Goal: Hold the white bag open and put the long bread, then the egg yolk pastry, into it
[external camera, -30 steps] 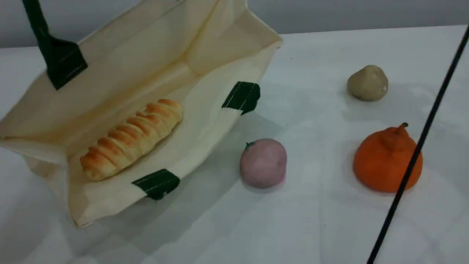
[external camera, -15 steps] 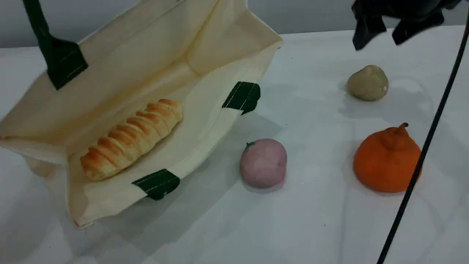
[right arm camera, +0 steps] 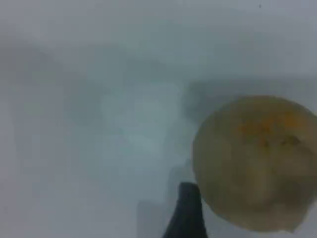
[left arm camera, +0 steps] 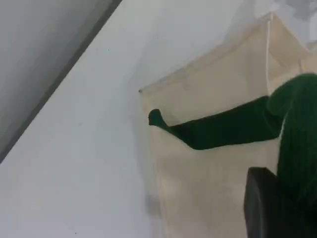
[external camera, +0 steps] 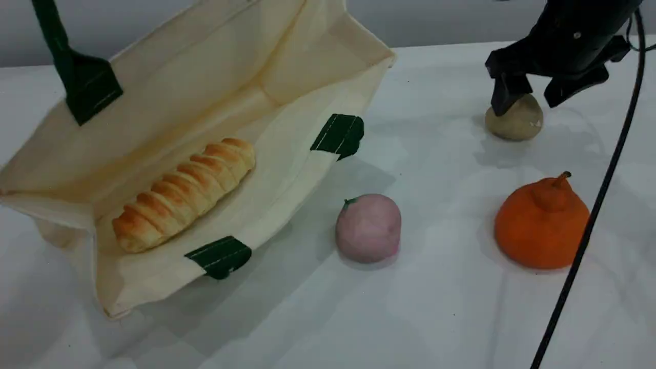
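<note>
**Bread in the bag, right gripper over the pastry**

At the tabletop's far left the white bag (external camera: 169, 92) lies with its mouth open. Its upper strap handle (external camera: 54, 41) is drawn up out of view, and the left gripper (left arm camera: 277, 198) is clamped on it. The long bread (external camera: 184, 195) lies inside on the bag's lower wall. A pink ball (external camera: 368, 228) sits mid-tabletop, near the bag. Toward the far right corner the egg yolk pastry (external camera: 515, 125) rests on the tabletop. The right gripper (external camera: 534, 96) is spread wide just above it; contact cannot be told. An orange fruit (external camera: 540, 225) sits by the right edge, crossed by a black cable (external camera: 589, 225).
</note>
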You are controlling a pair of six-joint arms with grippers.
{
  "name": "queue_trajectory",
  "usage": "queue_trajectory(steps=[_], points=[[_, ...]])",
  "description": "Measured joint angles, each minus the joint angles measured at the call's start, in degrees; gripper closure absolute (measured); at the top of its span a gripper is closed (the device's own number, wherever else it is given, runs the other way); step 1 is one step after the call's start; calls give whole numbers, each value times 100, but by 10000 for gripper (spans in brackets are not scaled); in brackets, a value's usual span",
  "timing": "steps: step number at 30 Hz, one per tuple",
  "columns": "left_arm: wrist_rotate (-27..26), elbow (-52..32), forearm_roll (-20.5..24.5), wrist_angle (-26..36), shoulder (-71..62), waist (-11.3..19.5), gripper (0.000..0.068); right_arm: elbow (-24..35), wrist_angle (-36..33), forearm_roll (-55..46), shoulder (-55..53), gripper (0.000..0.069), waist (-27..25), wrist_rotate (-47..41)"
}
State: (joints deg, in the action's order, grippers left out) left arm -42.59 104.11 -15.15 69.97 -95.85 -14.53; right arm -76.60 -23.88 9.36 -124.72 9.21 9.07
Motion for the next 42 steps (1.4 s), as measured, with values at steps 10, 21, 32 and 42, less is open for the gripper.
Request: queue_trajectory(steps=[10,21,32,42], points=[[6,0,0,0,0,0,612,-205,111,96,-289,141,36,-4],[6,0,0,0,0,0,612,-205,227,-78,-324,434,36,-4],[6,0,0,0,0,0,612,-199,-154,-361,-105,577,39,-45],[2,0,0,0,0,0,612,260,-141,-380,1306,591,56,-315]])
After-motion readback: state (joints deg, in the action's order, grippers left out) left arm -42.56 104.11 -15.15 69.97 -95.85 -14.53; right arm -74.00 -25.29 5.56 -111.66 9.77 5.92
